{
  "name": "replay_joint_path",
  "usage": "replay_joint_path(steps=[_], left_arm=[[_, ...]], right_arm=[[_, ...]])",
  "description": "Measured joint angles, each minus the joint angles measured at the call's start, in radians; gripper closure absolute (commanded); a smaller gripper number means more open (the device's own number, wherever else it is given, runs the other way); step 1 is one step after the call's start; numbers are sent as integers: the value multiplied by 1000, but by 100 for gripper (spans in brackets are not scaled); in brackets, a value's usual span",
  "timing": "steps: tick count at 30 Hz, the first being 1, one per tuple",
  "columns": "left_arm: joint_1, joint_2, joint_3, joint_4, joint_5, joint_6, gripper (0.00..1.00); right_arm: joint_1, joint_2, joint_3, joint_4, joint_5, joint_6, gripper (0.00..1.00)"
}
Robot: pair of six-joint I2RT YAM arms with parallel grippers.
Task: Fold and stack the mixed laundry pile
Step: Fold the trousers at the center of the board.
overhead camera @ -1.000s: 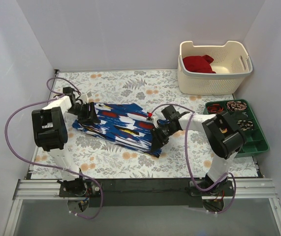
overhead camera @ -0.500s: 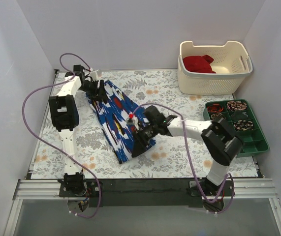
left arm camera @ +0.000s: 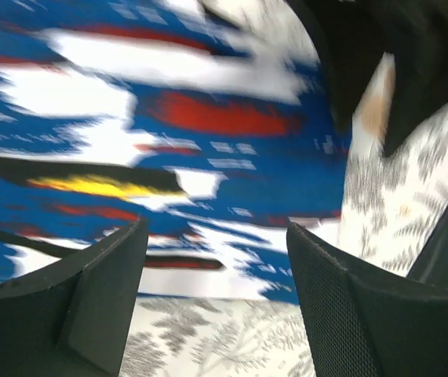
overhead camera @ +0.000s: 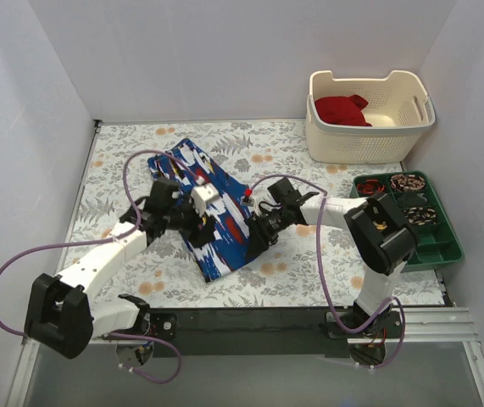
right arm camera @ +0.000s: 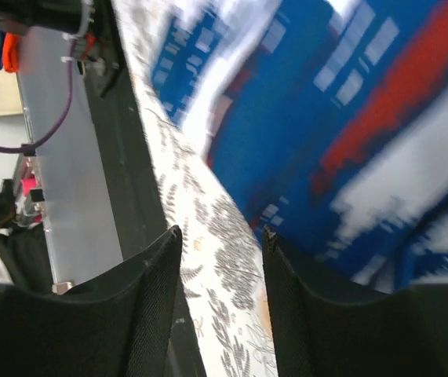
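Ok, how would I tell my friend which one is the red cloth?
Find the flowery table, then the cream basket with holes at its far right corner. The red cloth lies bunched inside it, on the left side. It is plain red all over, unlike the blue patterned cloth out on the table.

- The printed garment (overhead camera: 225, 242) lies on the table (overhead camera: 292, 275), left of centre, running from far left to near right.
- The left gripper (overhead camera: 197, 220) is above the garment's middle; the right gripper (overhead camera: 253, 237) is at its right edge.
- The basket (overhead camera: 369, 142) stands at the far right corner, with the plain garment (overhead camera: 341, 110) in its left half.
- The compartmented tray (overhead camera: 442, 251) sits at the right edge, in front of the basket.
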Motion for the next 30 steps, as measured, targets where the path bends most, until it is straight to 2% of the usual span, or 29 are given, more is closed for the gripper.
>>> replay_joint_path(steps=[4, 5, 6, 9, 13, 18, 21, 23, 25, 26, 27, 29, 30], left_arm=[[-254, -85, -182, 51, -190, 19, 33], [-323, -90, -210, 61, -245, 21, 34], [-387, -90, -231, 73, -295, 21, 34], [-556, -81, -261, 116, -444, 21, 32], [-716, -57, -283, 198, -594, 21, 31], [-787, 56, -284, 283, -753, 26, 35], [-837, 126, -280, 339, -833, 32, 44], [-865, 169, -272, 386, -873, 35, 57], [-876, 201, -266, 423, -903, 37, 65], [-879, 217, -266, 442, -919, 43, 82], [-879, 225, -266, 453, -930, 48, 89], [-879, 230, -269, 454, -937, 60, 100], [-879, 231, -269, 449, -937, 68, 100]], right_arm=[[-46, 106, -50, -9, -6, 15, 58], [-60, 120, -60, -13, -29, 27, 63], [-68, 124, -64, -17, -36, 35, 74], [-69, 147, -67, -15, -31, 60, 81], [-71, 201, -56, -27, -87, 103, 81], [-70, 196, -53, -34, -90, 108, 79], [-71, 164, -53, -42, -87, 109, 75], [-77, 118, -52, -43, -92, 109, 74], [-91, 63, -44, -47, -100, 111, 70], [-103, 39, -35, -51, -102, 110, 69], [-116, 16, -23, -57, -105, 111, 67], [-142, -16, 3, -66, -106, 108, 67], [-156, -28, 20, -74, -106, 104, 66]])
